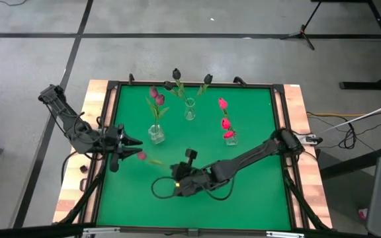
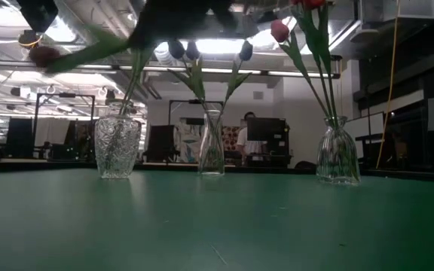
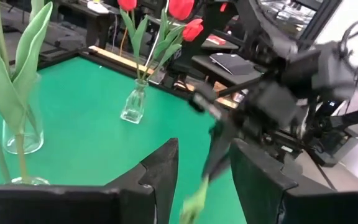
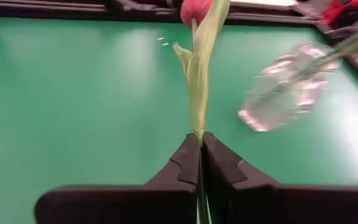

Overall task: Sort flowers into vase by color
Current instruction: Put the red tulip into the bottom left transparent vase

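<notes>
Three glass vases stand on the green table: the left vase holds magenta tulips, the middle vase near-black ones, the right vase bright red ones. My right gripper is shut on one more tulip, whose pink-magenta head points toward the table's left. My left gripper is open just beyond that head, near the left vase. In the left wrist view its fingers stand on either side of the green leaf without touching it. My right gripper pinches the tulip's green stem near its lower end, between the two fingers. The stem runs straight out along the fingers toward the table's left. The flower is lifted clear of the table, about level, with its head farthest out.
A dark cable loop hangs from the right arm near its gripper. A raised dark frame rims the mat. Bare green mat spreads in front of the vases. A person sits in the room behind.
</notes>
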You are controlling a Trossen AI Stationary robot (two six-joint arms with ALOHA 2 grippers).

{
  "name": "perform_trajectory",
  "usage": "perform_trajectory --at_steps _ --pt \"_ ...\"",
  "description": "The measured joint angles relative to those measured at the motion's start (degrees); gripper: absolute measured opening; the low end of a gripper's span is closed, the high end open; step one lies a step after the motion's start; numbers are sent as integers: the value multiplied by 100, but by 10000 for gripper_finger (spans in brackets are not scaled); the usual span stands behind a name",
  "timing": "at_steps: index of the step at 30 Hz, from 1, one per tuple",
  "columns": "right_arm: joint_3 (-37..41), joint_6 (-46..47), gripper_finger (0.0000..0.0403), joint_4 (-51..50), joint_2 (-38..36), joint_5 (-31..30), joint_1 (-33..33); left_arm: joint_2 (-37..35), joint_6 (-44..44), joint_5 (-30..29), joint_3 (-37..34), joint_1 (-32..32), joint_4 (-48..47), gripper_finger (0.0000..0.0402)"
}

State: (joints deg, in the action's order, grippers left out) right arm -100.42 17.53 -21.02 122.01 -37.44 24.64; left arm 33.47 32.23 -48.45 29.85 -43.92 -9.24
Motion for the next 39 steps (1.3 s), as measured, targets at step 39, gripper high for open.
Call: perform_trajectory --at_steps 39 --pt "3648 310 19 919 -4408 -2646 1721 1530 -1497 -31 -2 2 2325 140"
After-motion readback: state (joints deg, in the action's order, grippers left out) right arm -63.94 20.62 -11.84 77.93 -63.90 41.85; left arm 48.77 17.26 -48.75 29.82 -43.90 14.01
